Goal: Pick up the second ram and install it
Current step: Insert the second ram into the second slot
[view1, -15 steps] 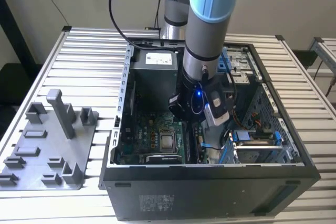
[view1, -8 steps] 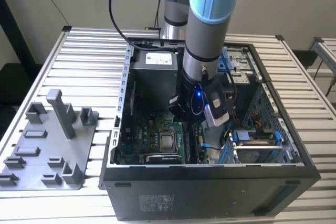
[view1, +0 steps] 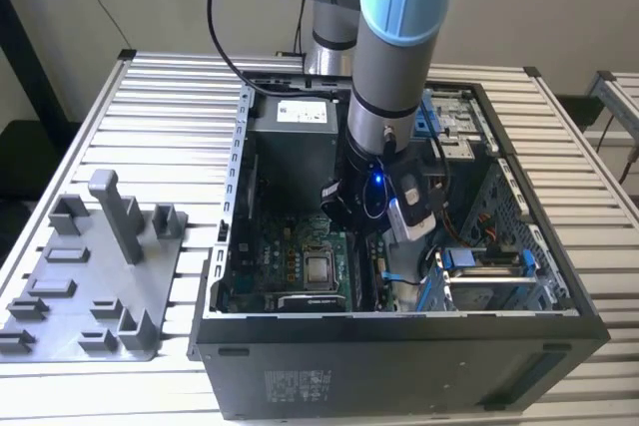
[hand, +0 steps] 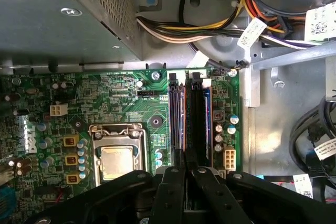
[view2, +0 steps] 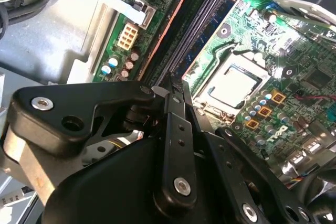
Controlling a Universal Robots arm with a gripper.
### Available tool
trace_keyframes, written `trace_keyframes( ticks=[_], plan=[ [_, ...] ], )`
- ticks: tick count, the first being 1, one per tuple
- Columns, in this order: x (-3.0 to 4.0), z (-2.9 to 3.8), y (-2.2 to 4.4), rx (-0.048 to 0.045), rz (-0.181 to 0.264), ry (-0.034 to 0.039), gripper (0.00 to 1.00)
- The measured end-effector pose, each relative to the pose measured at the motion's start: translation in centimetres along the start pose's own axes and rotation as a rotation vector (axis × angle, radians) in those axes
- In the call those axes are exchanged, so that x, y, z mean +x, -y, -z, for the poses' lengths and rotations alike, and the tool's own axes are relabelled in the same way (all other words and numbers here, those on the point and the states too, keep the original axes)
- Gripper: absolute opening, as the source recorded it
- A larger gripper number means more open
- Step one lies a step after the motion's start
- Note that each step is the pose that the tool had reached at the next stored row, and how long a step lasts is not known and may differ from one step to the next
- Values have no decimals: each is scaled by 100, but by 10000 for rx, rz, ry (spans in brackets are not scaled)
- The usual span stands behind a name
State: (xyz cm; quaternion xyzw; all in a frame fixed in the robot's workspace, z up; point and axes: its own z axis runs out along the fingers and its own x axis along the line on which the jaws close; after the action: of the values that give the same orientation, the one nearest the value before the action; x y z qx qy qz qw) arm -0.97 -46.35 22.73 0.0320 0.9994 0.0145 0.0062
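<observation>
Gripper (hand: 187, 176) linkages sit closest to the lens in both wrist views (view2: 176, 86). The fingers are drawn nearly together w/ the tips low over the memory slots of the motherboard (hand: 131, 93). The second ram (hand: 199, 119) looks to be the dark, blue-edged stick standing in the slot that runs straight out ahead of the tips. Whether the tips pinch its top edge or only rest on it can't be told. A neighbouring slot (hand: 176, 119) lies just beside it, and the CPU socket (hand: 118, 158) is further off to that same side. Small capacitors (hand: 231, 124) stand close on the other side, and a cable bundle (hand: 173, 27) lies beyond the far end of the slots. In the exterior view the arm (view1: 399, 47) reaches down into the open PC case (view1: 399, 376), w/ the grey tray (view1: 90, 286) well apart on the table (view1: 170, 97). Risks, as a judgement: if the stick is slightly skewed vs. the slot, downward force could bend the board or leave one end unlatched. A sideways slip could knock the tips into the capacitors. Pressing only near one end may seat it unevenly.
</observation>
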Motion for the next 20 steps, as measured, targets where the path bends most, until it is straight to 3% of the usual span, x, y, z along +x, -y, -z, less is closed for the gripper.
trace_keyframes(
  ticks=[13,20],
  plan=[
    [-19,-1,2,-8,457,-13,12],
    [-19,-56,5,-7,475,-14,12]
  ],
)
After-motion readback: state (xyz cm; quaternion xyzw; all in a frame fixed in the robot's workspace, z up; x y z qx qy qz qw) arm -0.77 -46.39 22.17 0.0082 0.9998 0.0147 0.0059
